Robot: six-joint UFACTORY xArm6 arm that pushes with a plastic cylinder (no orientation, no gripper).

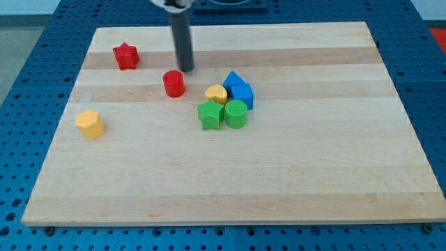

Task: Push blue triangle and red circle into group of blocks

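The red circle stands left of centre on the wooden board, apart from the cluster. The blue triangle sits at the cluster's top, touching a blue cube. A yellow heart, a green star and a green circle complete the cluster. My tip is just above and slightly right of the red circle, close to it, left of the blue triangle.
A red star lies near the board's top left. A yellow hexagon lies near the left edge. Blue perforated table surface surrounds the board.
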